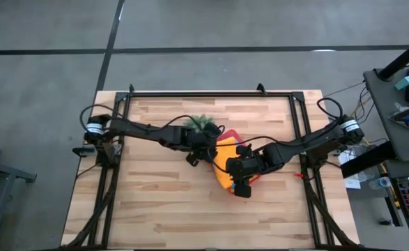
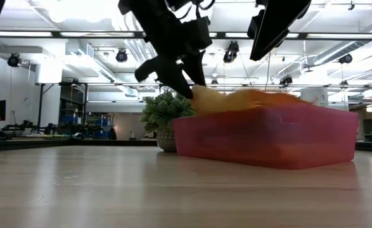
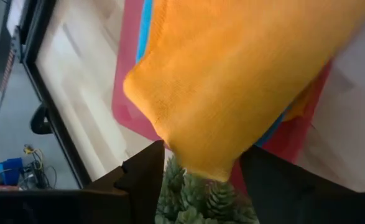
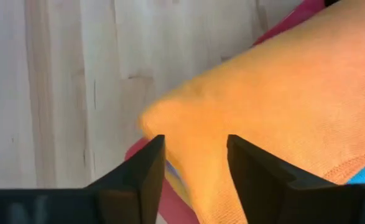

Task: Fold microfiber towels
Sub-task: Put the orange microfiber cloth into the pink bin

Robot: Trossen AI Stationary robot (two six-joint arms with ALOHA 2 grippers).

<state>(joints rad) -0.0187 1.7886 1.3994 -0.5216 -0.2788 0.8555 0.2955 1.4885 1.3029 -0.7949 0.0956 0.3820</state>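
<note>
Orange towel (image 1: 224, 162) lies draped over pink tray (image 2: 268, 136) at table centre, blue towel (image 3: 144, 25) edge showing beneath. Left gripper (image 3: 202, 180) part open at towel corner, above plant (image 2: 165, 113). Right gripper (image 4: 194, 163) fingers parted astride opposite corner, apparently not pinching.

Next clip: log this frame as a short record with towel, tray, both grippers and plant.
towel: orange towel draped over the pink tray, a blue towel edge showing under it
left gripper: fingers open, a towel corner between them, above the tray's plant side
right gripper: fingers open, a towel corner between them, opposite side
plant: beside the tray
</note>
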